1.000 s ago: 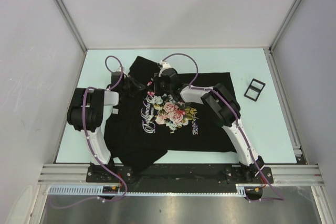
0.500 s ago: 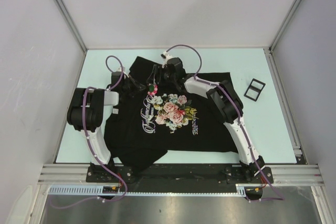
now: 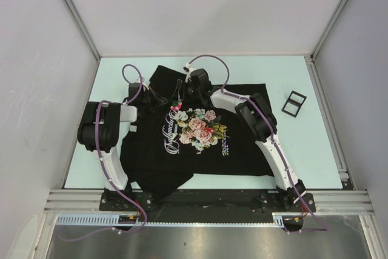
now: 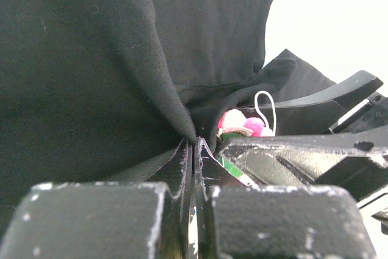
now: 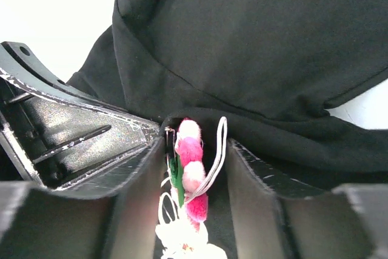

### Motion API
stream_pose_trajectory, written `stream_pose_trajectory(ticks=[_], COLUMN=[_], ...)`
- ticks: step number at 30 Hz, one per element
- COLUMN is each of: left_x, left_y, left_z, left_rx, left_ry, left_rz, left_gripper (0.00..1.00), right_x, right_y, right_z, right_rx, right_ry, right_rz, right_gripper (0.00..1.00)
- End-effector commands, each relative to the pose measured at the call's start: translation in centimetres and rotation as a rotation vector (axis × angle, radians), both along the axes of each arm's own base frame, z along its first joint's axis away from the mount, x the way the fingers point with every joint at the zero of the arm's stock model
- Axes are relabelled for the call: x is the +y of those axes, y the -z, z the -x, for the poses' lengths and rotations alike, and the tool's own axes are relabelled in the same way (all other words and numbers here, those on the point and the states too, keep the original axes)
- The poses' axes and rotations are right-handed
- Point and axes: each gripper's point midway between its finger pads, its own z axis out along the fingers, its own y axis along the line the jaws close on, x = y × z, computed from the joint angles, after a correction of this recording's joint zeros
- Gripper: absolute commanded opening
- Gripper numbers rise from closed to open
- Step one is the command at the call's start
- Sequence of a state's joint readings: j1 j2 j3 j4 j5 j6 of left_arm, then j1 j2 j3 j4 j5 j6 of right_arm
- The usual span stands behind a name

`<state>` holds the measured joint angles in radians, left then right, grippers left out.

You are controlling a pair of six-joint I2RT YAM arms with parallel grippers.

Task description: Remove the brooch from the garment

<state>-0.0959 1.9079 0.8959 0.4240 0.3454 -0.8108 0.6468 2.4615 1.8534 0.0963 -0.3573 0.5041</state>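
Note:
The garment [image 3: 200, 150], a black T-shirt with a rose print, lies flat on the table. The brooch [image 3: 176, 104], a small pink flower pin with a white loop, sits on the shirt just above the print. My left gripper [image 4: 194, 144] is shut on a bunched fold of the black fabric right beside the brooch [image 4: 242, 124]. My right gripper [image 5: 196, 141] stands open astride the brooch [image 5: 193, 171], with a gap between the pin's loop and the right-hand finger [image 5: 260, 180]. From above, both grippers meet near the shirt's far edge, the left gripper [image 3: 162, 98] facing the right gripper [image 3: 183, 94].
A small black rectangular frame [image 3: 294, 103] lies on the pale table to the right of the shirt. Grey enclosure walls and metal rails [image 3: 79, 25] border the table on three sides. Purple cables loop above both wrists.
My right gripper has drawn back from over the print toward the far edge of the table and opened, uncovering the brooch; it now straddles the pin. The left gripper has stayed where it was, pinching the fabric.

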Motion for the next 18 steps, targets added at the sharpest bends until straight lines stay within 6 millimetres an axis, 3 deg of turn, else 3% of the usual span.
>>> stream_pose_trajectory(ticks=[1,6,18], left_x=[-0.66,-0.68,-0.75], left_y=[-1.02,-1.03,-1.13], left_z=[-0.58,-0.56,-0.57], left_rx=[-0.047,-0.047,-0.054], left_ry=[0.041,0.042,0.046], left_rz=[-0.001,0.0,0.003], left_gripper=[0.0,0.0,0.0], right_x=[0.67,0.49,-0.33], right_y=[-1.29,-1.63,-1.72], right_z=[-0.28,-0.19,0.44], right_rx=[-0.021,-0.018,-0.003], right_ry=[-0.02,-0.022,-0.03], right_rz=[-0.037,-0.061,-0.103], right_gripper=[0.45,0.41,0.42])
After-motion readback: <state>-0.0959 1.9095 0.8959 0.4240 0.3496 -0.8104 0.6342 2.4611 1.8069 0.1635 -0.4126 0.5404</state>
